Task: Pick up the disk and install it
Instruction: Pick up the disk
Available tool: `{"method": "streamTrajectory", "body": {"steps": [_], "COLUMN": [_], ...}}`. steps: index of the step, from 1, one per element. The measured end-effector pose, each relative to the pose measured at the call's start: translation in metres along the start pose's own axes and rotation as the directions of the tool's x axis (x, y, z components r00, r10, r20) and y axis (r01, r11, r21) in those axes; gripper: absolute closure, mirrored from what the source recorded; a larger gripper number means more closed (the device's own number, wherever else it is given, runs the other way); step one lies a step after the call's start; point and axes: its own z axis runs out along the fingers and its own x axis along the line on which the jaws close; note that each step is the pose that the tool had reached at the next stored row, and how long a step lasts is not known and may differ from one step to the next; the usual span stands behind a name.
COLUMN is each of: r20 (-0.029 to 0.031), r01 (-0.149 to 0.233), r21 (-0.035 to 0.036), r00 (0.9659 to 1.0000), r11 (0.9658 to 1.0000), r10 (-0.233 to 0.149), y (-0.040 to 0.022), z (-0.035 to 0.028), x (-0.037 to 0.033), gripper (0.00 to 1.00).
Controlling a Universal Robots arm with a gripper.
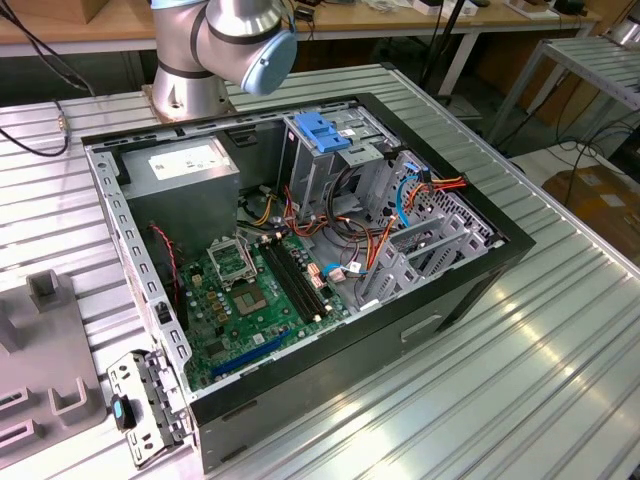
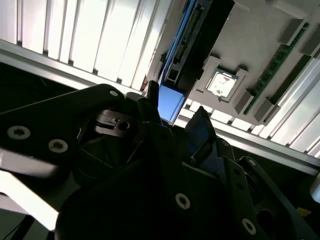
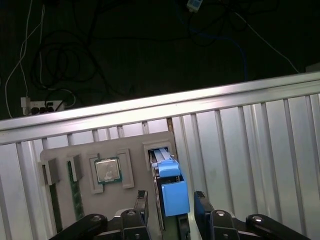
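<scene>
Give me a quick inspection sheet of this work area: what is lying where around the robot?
Surface: ribbed metal table, carrying an open computer case.
Job's things: disk standing on edge in a slot of a grey tray.
Clutter: processor chip in the same tray.
End effector: open, fingers either side of the disk's blue tab.
Cables: coloured wires inside the case; power strip and cords on the floor.
Surroundings: workbench beyond the table.
</scene>
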Motion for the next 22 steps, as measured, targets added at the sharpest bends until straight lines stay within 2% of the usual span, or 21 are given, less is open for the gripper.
{"method": "streamTrajectory", "body": {"steps": [5, 11, 15, 18, 20, 22], "r20": [0.001, 0.0022, 0.0006, 0.0002, -0.0034, -0.004], "r01": [0.0, 0.0, -0.001, 0.0, -0.001, 0.0], "r21": [-0.001, -0.0023, -0.0113, -0.0126, -0.0117, -0.0118], "r00": [1.0, 1.0, 1.0, 1.0, 1.0, 1.0], "r11": [1.0, 1.0, 0.9999, 0.9999, 0.9999, 0.9999], "r10": [0.0, 0.0, 0.001, 0.0, 0.0, 0.0], "y": [0.0008, 0.0025, 0.0028, 0.0024, 0.0021, 0.0021], "z": [0.0064, 0.0178, 0.0306, 0.0325, 0.0337, 0.0339], "x": [0.0003, 0.0009, 0.0013, -0.0002, -0.0005, -0.0008], "gripper": [0.5, 0.5, 0.5, 0.5, 0.5, 0.5]}}
